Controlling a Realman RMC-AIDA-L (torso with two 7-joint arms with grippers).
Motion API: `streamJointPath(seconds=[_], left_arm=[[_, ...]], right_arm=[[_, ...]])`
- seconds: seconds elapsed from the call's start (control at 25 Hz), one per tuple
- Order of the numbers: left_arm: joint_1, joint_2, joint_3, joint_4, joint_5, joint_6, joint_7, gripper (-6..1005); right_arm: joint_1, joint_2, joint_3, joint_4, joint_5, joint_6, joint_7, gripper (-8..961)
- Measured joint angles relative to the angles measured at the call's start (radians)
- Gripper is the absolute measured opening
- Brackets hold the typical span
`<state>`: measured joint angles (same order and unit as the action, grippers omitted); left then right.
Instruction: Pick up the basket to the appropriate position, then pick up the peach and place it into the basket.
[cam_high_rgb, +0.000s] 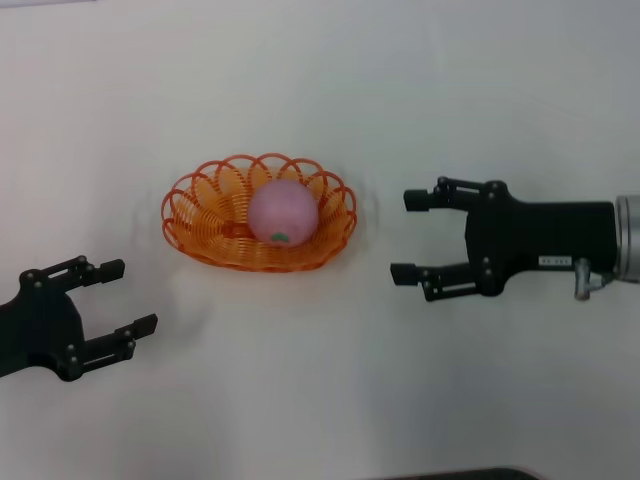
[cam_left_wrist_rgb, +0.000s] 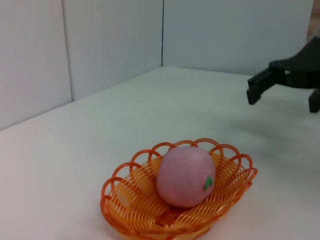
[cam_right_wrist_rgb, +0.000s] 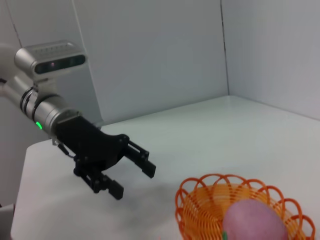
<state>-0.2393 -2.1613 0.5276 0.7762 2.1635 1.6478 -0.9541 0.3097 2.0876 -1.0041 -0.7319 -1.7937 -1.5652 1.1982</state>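
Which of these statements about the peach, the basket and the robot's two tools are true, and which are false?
1. The peach lies inside the basket. True.
2. The right tool is gripping the basket's rim. False: it is open and apart from the basket, at its right side.
3. The left tool is open and holds nothing. True.
4. The basket is blue. False: it is orange.
5. The peach has a small green mark. True.
6. The basket hangs in the air. False: it sits on the white table.
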Motion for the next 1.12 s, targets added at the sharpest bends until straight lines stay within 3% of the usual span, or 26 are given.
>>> streamJointPath(seconds=[0.44, 0.84, 1.12], left_arm=[[0.0, 0.0, 0.0, -0.003, -0.001, -0.003, 0.0, 731], [-0.003, 0.0, 0.001, -0.003, -0.001, -0.005, 0.0, 731], [-0.002, 0.0, 0.003, -0.003, -0.001, -0.005, 0.0, 732]], right_arm=[[-0.032, 0.0, 0.171, 0.258, 0.002, -0.044, -0.419, 938], [-0.031, 0.001, 0.196, 0.321, -0.004, 0.029, -0.468, 939], [0.011, 0.003, 0.185, 0.333, -0.009, 0.071, -0.469, 938]])
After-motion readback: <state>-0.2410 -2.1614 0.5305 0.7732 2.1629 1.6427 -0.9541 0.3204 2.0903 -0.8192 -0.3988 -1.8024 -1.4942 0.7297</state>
